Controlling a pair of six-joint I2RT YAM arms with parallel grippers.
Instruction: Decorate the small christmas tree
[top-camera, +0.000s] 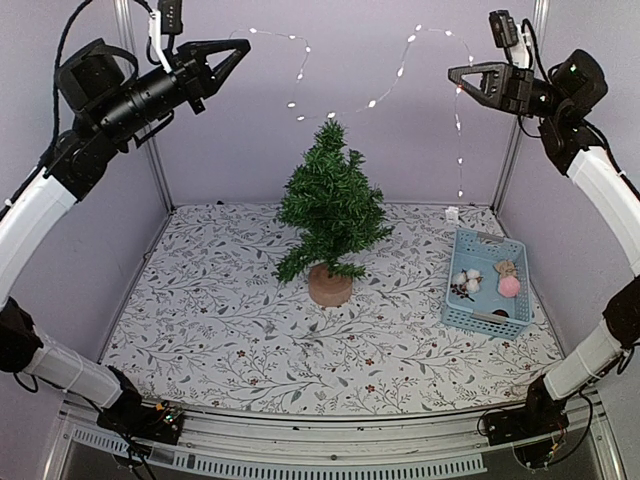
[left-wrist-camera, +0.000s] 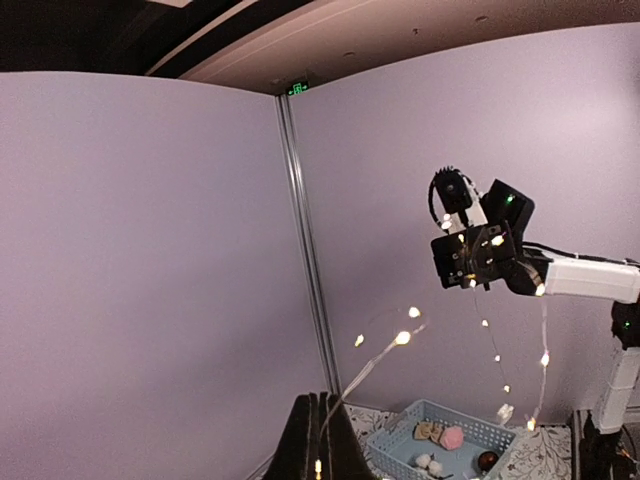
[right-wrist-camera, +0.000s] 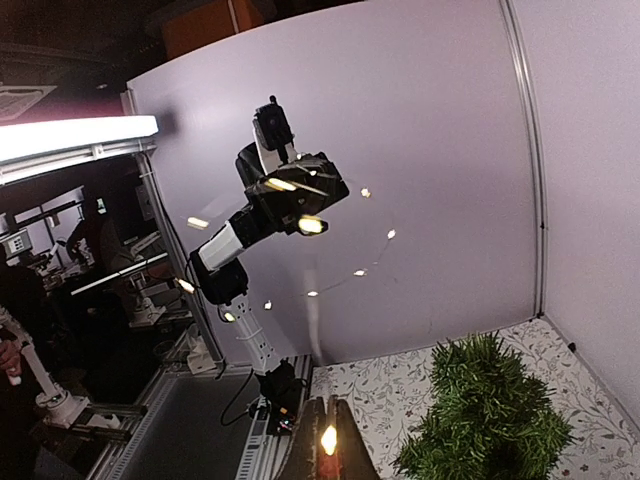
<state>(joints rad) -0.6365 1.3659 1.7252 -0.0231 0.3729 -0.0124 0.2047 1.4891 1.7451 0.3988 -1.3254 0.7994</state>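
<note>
While both arms are up high, my left end effector (top-camera: 243, 45) and right end effector (top-camera: 453, 72) are each pinched shut on the fairy-light string (top-camera: 372, 102), which sags between them. The small christmas tree (top-camera: 330, 205) stands upright mid-bench (top-camera: 200, 320), below and between them.

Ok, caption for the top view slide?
Overhead: left tool and right tool hold a light string stretched above the tree.

High rear overview, raised inward-facing wrist views; small christmas tree (top-camera: 331, 200) in two.
</note>
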